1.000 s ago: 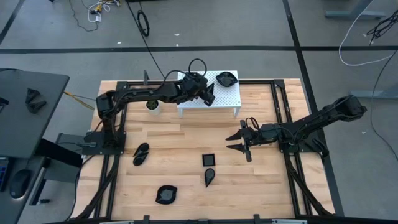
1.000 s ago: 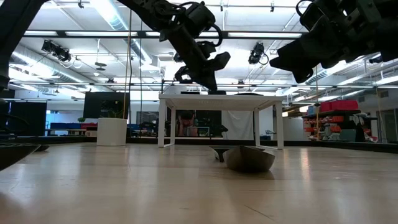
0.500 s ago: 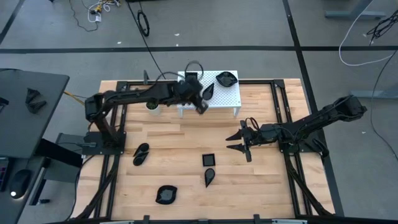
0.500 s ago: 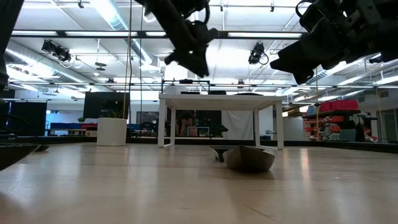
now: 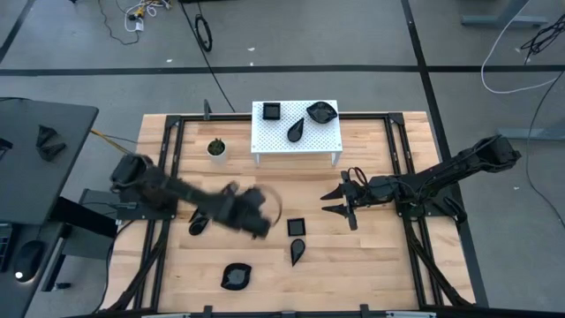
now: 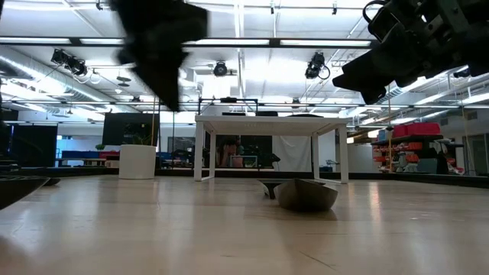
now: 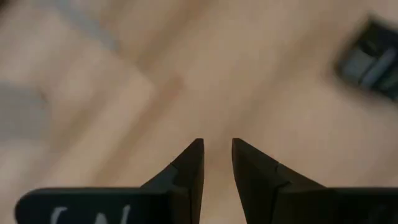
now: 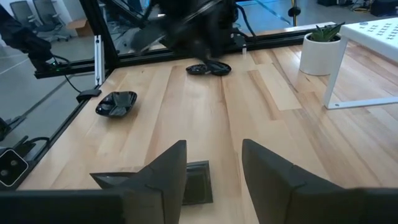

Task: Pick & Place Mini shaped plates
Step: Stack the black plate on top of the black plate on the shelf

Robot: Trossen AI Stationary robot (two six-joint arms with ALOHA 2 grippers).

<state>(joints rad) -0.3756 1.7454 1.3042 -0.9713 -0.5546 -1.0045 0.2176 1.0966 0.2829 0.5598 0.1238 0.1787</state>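
Plates first, from the high view: you have three glossy black mini plates on the white perforated stand [image 5: 297,132] at the far edge of the worktop [image 5: 371,265], a square one [image 5: 271,111], a teardrop [image 5: 296,131] and a leaf shape [image 5: 320,111]. Five more lie on the bare wood: two teardrop plates together at left, a small square plate [image 5: 296,227] mid-worktop, a teardrop plate [image 5: 297,251] just near of it, and a rounded plate [image 5: 236,276] close to the near edge. Your left tool [image 5: 257,223] hangs blurred between the left teardrop plates and the square one. The right tool [image 5: 335,201] sits right of centre, fingers spread and empty. Open wood lies to the near right.

Low view: a plate [image 6: 306,195] rests mid-worktop in front of the stand, with clear floor either side.

Left wrist view: the left tool's fingers [image 7: 189,171] stand slightly apart, holding nothing.

Right wrist view: the square plate shows between the spread fingers [image 8: 163,174]; a potted plant [image 8: 322,48] stands by the stand.
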